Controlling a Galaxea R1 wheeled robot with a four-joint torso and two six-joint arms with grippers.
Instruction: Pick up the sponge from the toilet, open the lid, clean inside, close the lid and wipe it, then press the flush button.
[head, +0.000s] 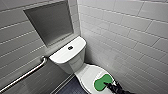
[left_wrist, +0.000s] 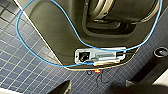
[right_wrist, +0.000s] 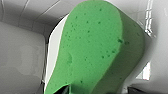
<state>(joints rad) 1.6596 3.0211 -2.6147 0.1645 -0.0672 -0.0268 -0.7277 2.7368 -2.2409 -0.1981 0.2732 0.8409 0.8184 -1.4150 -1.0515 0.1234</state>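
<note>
The sponge lies flat on the closed lid of the toilet, on the side near the tiled wall. The right gripper reaches it from the near edge, and its fingers are wide apart at the sponge's waist. The flush button sits in the middle of the tank top. The left gripper hangs over the dark tiled floor; I cannot tell its state.

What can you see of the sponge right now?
The sponge is bright green, flat and peanut-shaped, with rounded ends and a pinched waist; its foam is pitted with small holes. It lies on the closed white lid, near the front. The right gripper meets it at the waist; whether it grips is unclear.
</note>
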